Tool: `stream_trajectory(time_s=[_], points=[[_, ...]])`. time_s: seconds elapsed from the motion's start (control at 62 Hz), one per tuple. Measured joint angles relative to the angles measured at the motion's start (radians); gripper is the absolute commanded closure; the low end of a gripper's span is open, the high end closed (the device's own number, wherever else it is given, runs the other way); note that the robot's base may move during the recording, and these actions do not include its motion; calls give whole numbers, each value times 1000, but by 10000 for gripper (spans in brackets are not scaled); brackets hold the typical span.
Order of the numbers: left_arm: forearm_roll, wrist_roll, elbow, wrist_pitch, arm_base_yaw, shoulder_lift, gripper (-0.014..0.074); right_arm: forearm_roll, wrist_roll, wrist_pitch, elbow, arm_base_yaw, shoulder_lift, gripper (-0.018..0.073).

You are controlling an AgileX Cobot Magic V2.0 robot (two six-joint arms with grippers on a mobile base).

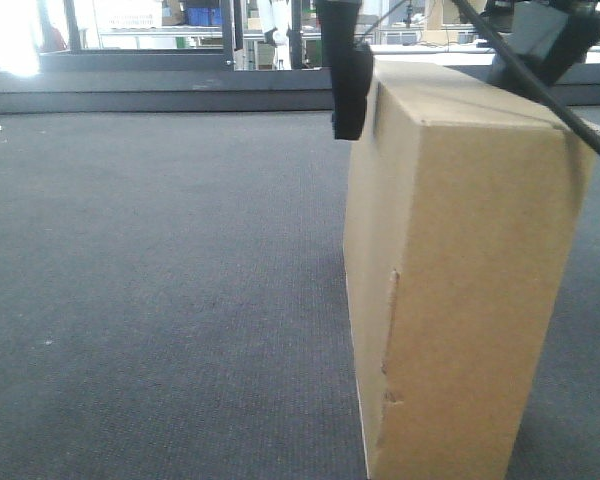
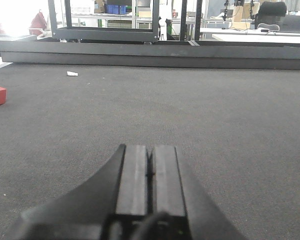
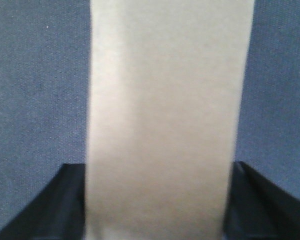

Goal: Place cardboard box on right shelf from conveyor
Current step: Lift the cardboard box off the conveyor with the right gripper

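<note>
Right fingers (image 3: 45, 210) clamped on the plain tan corrugated cardboard box (image 1: 460, 280), upright between them, dark grey woven conveyor belt (image 1: 160, 280) beneath; left fingers (image 2: 135, 175) pressed together, empty.

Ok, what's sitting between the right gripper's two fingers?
The cardboard box fills the gap between the fingers of the right gripper, as the right wrist view shows.

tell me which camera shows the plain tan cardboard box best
The exterior front-facing view: the plain tan cardboard box shows two faces and its seam there. The right wrist view shows only one blurred face; the left wrist view shows none of it.
</note>
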Motion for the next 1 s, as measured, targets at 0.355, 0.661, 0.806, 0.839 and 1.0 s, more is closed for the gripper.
stream_trajectory(time_s=[0.355,0.661,0.806,0.839,1.0], points=[[0,0,0,0,0,0,712,2,-21,9,-2,-35,-44,449],[0,0,0,0,0,0,712,22,-434,-212,220,-353,-382,449],[0,0,0,0,0,0,713,85,-622,-381,363,-510,-511,449],[0,0,0,0,0,0,713,103,-669,-427,396,-548,-539,449],[0,0,0,0,0,0,712,136,-796,-633,529,-682,-646,449]])
